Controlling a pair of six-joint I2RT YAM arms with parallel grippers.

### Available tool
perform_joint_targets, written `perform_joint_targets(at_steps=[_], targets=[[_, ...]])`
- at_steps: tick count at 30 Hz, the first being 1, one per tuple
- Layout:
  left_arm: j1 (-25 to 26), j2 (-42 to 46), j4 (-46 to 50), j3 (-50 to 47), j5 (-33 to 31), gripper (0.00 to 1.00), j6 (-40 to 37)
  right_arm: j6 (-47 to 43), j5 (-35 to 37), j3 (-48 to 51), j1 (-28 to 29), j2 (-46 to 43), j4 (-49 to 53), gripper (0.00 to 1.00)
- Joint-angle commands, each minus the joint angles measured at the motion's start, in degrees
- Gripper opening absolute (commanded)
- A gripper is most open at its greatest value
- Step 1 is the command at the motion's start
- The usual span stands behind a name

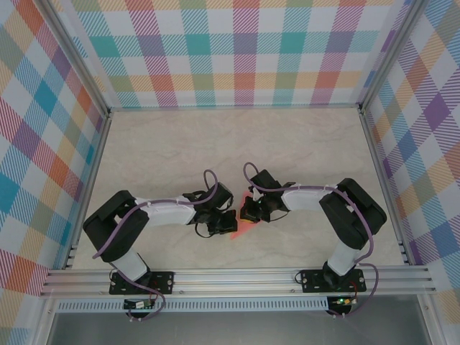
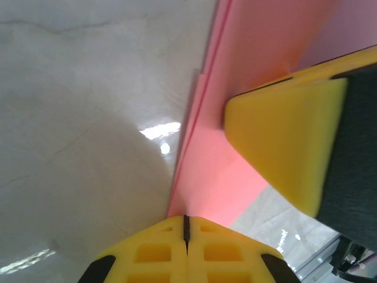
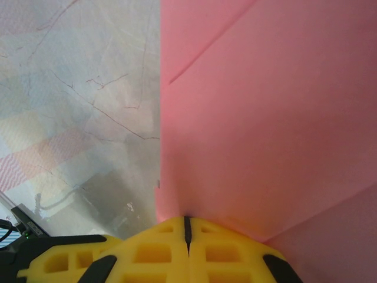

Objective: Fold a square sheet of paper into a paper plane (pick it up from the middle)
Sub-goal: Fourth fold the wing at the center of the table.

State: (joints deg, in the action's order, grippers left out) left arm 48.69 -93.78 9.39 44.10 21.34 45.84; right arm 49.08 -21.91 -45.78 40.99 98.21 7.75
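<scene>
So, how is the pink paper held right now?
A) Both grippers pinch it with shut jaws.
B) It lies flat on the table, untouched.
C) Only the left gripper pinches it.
A: in the wrist views the pink paper runs straight into the closed tips of the left gripper and the right gripper.

The pink paper (image 1: 246,227) is being held near the front edge of the table (image 1: 180,144), about halfway across. The left gripper (image 2: 186,219) and the right gripper (image 3: 187,219) are each pinching one edge of it, with their fingers squeezed tight together. The paper is showing folds: flat layers are overlapping, and straight creases are running across it.
</scene>
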Motion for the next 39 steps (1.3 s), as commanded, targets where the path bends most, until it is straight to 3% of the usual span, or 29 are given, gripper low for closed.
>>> perform_joint_targets(at_steps=[1,10,24,39], targets=[[0.78,-1.09,-0.68,-1.97,-1.07,0.00,0.96,0.16,4.74,3.32,1.22,2.09,3.13,0.04],[0.71,-1.85,1.60,-4.19,-0.86,0.00,0.23,-6.52,5.23,3.17,1.19,-7.51,0.03,0.05],[0.71,-2.33,3.10,-4.10,-0.75,0.00,-0.09,-6.22,4.91,4.81,3.27,-2.44,-4.74,0.05],[0.71,-4.35,8.37,-6.84,-0.43,0.00,-0.12,-12.79,1.19,3.54,-11.59,2.00,-7.11,0.05]])
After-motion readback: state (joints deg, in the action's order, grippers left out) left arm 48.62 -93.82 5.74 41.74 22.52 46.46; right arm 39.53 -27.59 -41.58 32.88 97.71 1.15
